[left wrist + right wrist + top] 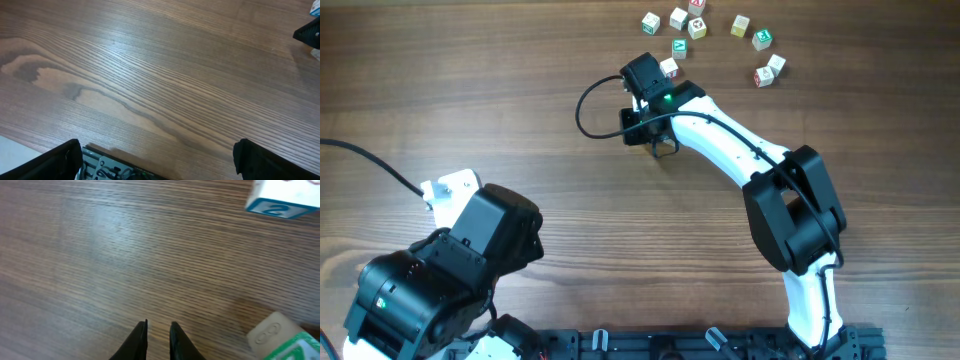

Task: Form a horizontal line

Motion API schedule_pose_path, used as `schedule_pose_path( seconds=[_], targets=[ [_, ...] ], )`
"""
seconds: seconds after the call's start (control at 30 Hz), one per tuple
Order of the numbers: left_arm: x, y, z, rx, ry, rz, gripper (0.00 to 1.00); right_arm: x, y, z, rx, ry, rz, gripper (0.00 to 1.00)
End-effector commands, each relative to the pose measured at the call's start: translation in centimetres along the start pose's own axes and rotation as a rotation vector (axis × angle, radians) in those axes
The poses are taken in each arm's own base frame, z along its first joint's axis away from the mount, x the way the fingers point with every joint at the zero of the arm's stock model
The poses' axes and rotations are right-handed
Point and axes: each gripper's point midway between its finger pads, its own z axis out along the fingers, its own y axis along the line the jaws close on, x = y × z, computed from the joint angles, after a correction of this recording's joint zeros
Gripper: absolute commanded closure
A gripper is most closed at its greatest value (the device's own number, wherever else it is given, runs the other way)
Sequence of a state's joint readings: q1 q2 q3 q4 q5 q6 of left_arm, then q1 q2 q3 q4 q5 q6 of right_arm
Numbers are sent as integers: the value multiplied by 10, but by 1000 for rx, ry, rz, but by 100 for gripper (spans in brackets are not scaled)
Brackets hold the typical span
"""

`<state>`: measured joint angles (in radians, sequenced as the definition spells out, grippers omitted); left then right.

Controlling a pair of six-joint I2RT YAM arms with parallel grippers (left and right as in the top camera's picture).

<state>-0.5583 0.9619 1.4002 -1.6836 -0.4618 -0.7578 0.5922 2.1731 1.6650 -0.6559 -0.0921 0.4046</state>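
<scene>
Several small pale wooden alphabet cubes lie scattered at the table's far edge: a green-lettered cube, a red-lettered cube and a pale-faced cube among them. They form no row. My right gripper hangs low over bare wood with its fingers a narrow gap apart and nothing between them. A pale cube with a green side lies just to its right, untouched, and a blue-lettered cube sits farther ahead. From overhead the right gripper is beside a cube. My left gripper is wide open over bare table.
The left arm rests at the near left, far from the cubes. A black cable loops beside the right wrist. The black rail of the arm mount runs along the near edge.
</scene>
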Motion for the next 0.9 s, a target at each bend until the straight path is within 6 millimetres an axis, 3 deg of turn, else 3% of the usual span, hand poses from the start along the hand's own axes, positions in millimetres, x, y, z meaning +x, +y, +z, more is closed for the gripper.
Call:
schedule_pose_path(
  seconds=[0.0, 0.23, 0.5, 0.87],
  targets=[
    [0, 0, -1, 5, -3, -5, 0, 3, -17, 6, 87, 0, 29, 86],
    [0, 0, -1, 5, -3, -5, 0, 3, -36, 6, 190, -17, 43, 89],
    [0, 0, -1, 5, -3, -5, 0, 17, -44, 25, 214, 37, 40, 94],
    [0, 0, -1, 5, -3, -5, 0, 10, -59, 21, 302, -5, 34, 95]
  ],
)
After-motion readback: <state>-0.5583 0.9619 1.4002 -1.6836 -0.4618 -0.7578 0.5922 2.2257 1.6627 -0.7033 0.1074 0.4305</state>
